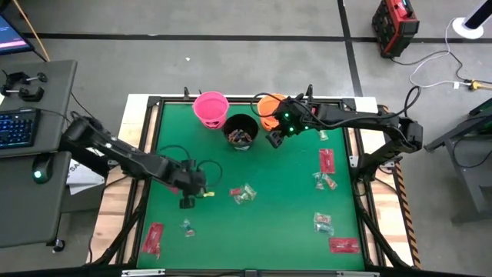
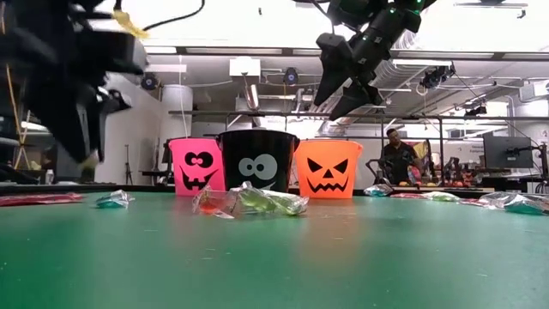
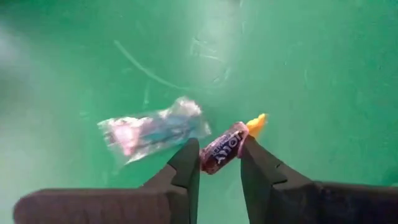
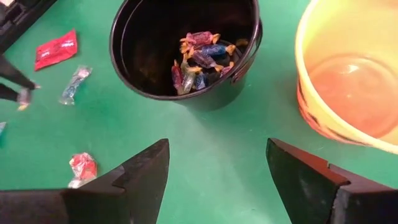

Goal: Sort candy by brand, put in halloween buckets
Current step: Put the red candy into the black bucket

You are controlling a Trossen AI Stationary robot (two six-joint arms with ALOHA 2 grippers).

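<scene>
My left gripper [image 1: 201, 192] hangs over the green table's left middle, shut on a small purple-red wrapped candy [image 3: 222, 149] with a yellow twisted end [image 2: 129, 21]. Below it a clear-and-blue candy [image 3: 152, 130] lies flat on the table. The pink bucket [image 1: 210, 108], the black bucket [image 1: 241, 131] and the orange bucket [image 1: 269, 108] stand in a row at the far edge. Several wrapped sweets [image 4: 200, 59] lie in the black bucket. My right gripper [image 1: 275, 138] hovers open just near of the black and orange buckets, with nothing between its fingers [image 4: 140, 174]. My left gripper pinches the candy's body [image 3: 214, 157] between its two fingertips, coming from above and pointing steeply down. The candy lies slantwise across the gap. Its yellow twisted end [image 3: 256, 123] sticks out past one finger. It is lifted clear of the table.
Red flat packets lie at the near left [image 1: 152, 238], right middle [image 1: 327, 160] and near right [image 1: 344, 245]. Small crinkly pieces sit at the centre [image 1: 244, 194], near left [image 1: 187, 226] and right [image 1: 323, 181], [image 1: 323, 223]. The orange bucket [image 4: 348, 81] looks empty inside.
</scene>
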